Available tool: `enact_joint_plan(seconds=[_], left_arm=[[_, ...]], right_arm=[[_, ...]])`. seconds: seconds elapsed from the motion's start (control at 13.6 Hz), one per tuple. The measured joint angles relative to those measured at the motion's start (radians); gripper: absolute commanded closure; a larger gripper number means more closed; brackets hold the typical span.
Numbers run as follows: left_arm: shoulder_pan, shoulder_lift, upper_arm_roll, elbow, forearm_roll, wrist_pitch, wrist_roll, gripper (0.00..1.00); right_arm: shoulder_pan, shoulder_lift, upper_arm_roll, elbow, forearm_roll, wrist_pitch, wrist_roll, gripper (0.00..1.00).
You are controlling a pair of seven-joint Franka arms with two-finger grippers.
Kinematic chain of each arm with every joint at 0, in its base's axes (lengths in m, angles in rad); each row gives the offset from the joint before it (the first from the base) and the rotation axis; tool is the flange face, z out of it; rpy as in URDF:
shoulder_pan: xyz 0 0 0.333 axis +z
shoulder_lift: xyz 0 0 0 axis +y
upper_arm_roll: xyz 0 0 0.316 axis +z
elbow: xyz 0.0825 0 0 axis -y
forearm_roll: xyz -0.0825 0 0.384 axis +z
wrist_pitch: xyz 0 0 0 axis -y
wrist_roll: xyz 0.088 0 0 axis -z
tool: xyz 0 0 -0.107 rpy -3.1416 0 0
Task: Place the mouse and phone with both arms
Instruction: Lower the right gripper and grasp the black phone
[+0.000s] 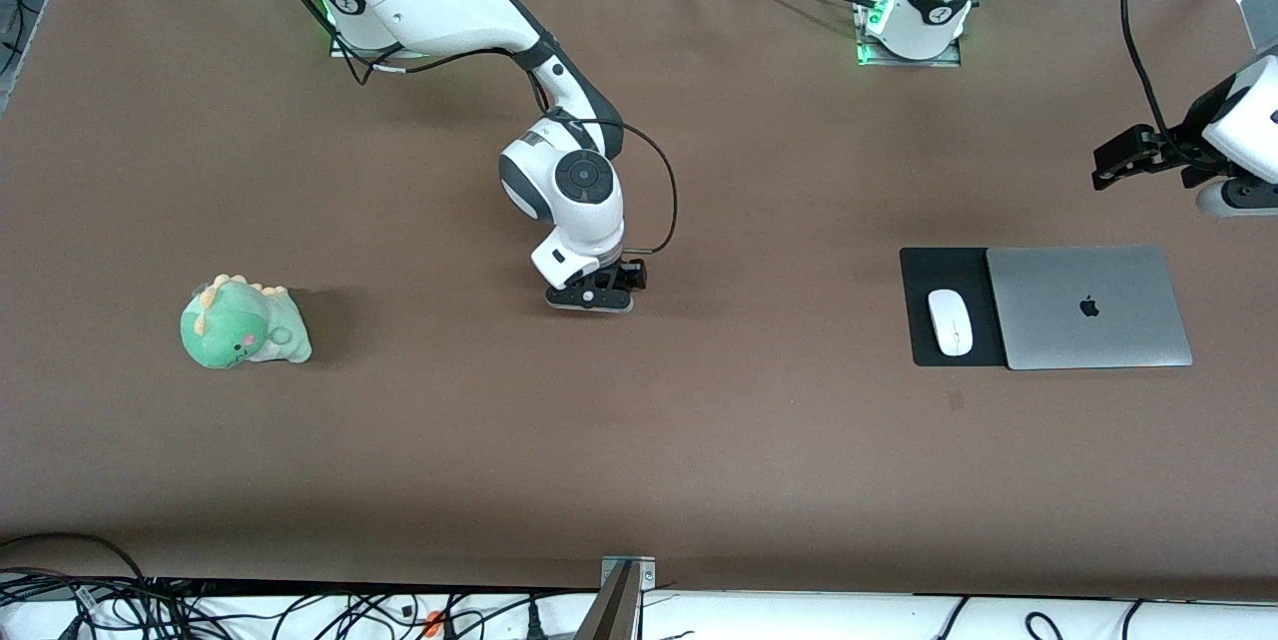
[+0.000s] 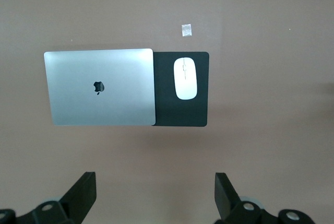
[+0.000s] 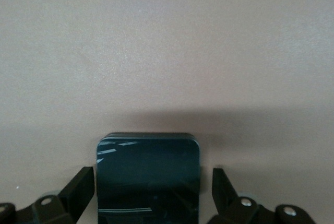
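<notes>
Down at the middle of the brown table (image 1: pixel 639 440), the right gripper (image 1: pixel 591 299) sits low over the surface, its arm reaching out from the base at the right arm's end. In the right wrist view the phone (image 3: pixel 148 179) lies flat between the 2 black fingers (image 3: pixel 78 187), and there is a sliver of table showing on each side of it, so the fingers stand apart and are not clamped on it; whether the phone rests on the table or hangs a touch above it cannot be told. In the front view the phone is hidden under that gripper. Toward the left arm's end of the table, the mouse (image 1: pixel 950 321) lies on a black mat (image 1: pixel 924 271), white and glossy, with its long axis running toward the front camera. A closed silver laptop (image 1: pixel 1088 306) lies just beside the mouse, overlapping the mat's edge. The left gripper (image 1: pixel 1123 158) hangs in the air above the table near the laptop, the arm waiting; its wrist view shows its fingers (image 2: pixel 83 192) spread wide, with the mouse, mat and laptop well below. A green plush dinosaur (image 1: pixel 243 323) sits alone toward the right arm's end.
</notes>
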Motion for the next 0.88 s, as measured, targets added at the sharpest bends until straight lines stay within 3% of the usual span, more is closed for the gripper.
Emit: enact_joint_plan(seconds=[0.07,0.15,0.37,0.44,0.59,0.88], left_arm=[[-0.006,-0.004,0.004,0.003,0.0,-0.002,0.003,0.0],[-0.008,-0.008,0.005,0.007,0.0,-0.003,0.005,0.0],[-0.009,-0.009,0.007,0.014,0.0,0.006,0.008,0.0],[-0.01,-0.006,0.008,0.014,0.0,0.018,0.009,0.0],[-0.01,0.003,0.01,0.017,0.0,0.05,0.009,0.0],[-0.014,0.035,0.012,0.062,0.0,0.063,0.009,0.0]], right_arm=[[0.003,0.004,-0.001,0.0,-0.004,0.006,0.003,0.04],[0.004,0.008,-0.002,0.0,-0.007,0.013,0.006,0.16],[0.006,0.011,-0.004,-0.001,-0.008,0.021,0.007,0.79],[0.007,0.004,-0.004,-0.001,-0.008,0.017,0.007,0.92],[0.007,0.006,-0.006,-0.002,-0.008,0.019,0.007,1.0],[-0.004,0.004,-0.013,0.004,-0.008,-0.008,-0.011,1.0]])
